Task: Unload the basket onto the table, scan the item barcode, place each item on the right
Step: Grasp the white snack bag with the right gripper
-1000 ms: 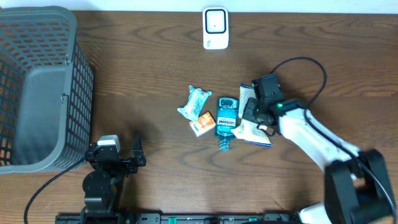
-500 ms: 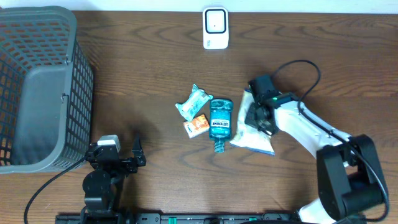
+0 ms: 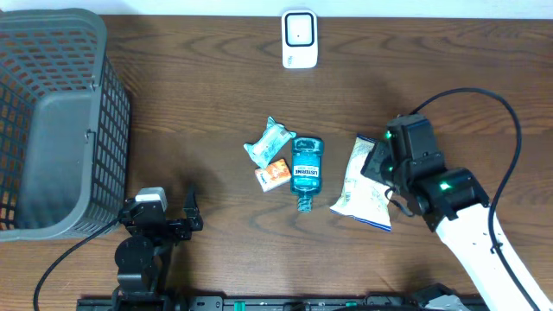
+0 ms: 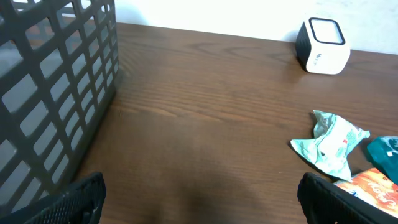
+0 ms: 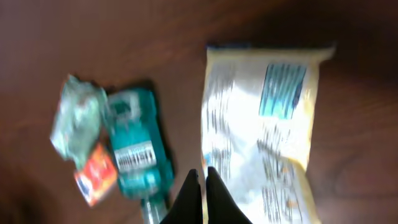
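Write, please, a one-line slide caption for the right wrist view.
Right claw shut at the edge of the white snack bag, teal mouthwash bottle lying alongside on the dark table.

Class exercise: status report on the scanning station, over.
Left end effector open, near basket. Right end effector shut above snack bag, no grip seen. Bottle, green packet, orange packet beside bag; scanner beyond.

- Overhead: fixed high above, facing straight down on the whole wooden surface [image 3: 199, 95], from the basket [image 3: 117, 130] at left to the scanner [image 3: 300, 39] at the far edge.
- Left wrist: low, skimming the surface toward that scanner, basket wall close at left; shares the green packet [image 4: 333, 142] with overhead.
- Right wrist: close, facing down, blurred; shares the teal bottle [image 5: 134, 158] and snack bag [image 5: 261, 143] with overhead.
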